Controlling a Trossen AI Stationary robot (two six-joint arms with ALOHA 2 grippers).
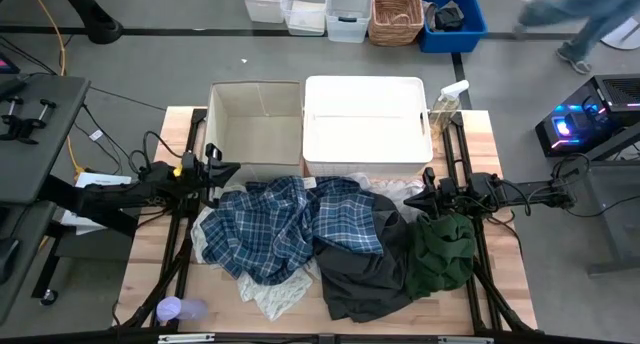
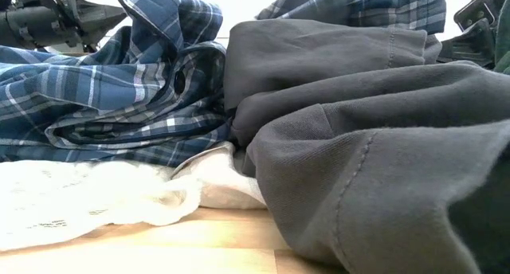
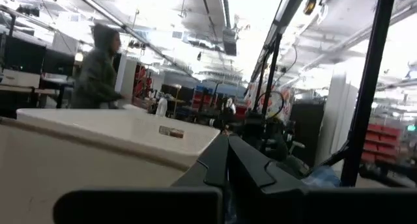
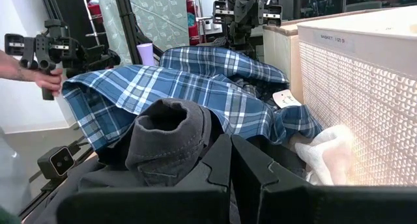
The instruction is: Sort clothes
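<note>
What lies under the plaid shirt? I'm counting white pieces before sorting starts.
White lacy fabric sticks out from under the plaid shirt at the table's front edge, and more white shows near the white basket. How many pieces lie beneath is hidden.

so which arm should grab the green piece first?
Probably right. The right gripper sits at the edge of the green piece, while the left gripper is moving across the pile, beside the plaid shirt.

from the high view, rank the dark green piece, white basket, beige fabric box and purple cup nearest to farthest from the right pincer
1. dark green piece, just below the right pincer
2. white basket, above-left
3. beige fabric box, farther left
4. purple cup, bottom-left table corner
</note>
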